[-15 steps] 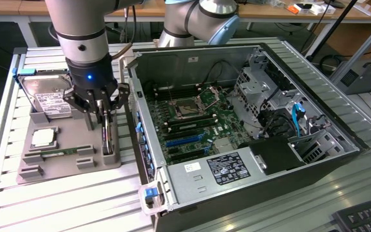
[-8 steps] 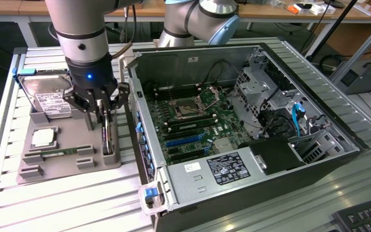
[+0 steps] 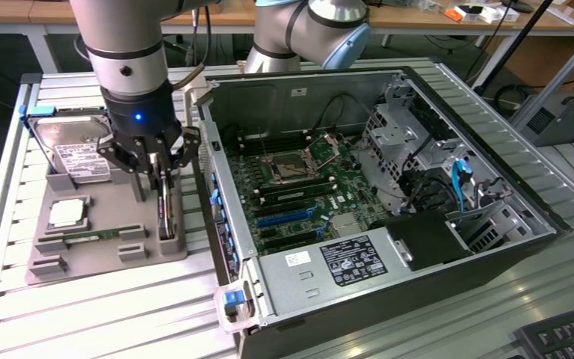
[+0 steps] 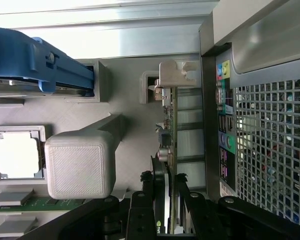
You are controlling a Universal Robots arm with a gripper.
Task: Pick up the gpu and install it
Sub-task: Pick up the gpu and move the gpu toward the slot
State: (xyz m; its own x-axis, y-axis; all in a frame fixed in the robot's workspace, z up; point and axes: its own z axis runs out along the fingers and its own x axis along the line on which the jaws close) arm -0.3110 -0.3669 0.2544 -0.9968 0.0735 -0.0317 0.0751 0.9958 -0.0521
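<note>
- your gripper sits low over the gpu, straddling the card's top edge partway along its length.
- the claw is clamped on the card.
- the gpu stands on its long edge in a slot of the grey fixture, on the side of the fixture nearest the computer case. it is not yet lifted out.
- in the wrist view you see the card edge-on, with its silvery bracket seated at a grey holder at the far end of the slot.
- on the same fixture, towards the exterior view's left of the gpu, you have the hard drive in its blue carrier, the cpu in a square pocket, and the green ram stick standing on edge.
- the case lies on its side just beside the fixture, open at the top, with the motherboard exposed inside.
- fixture and case both rest on the slatted metal table.
- a keyboard shows at the lower corner on the exterior view's right.
</note>
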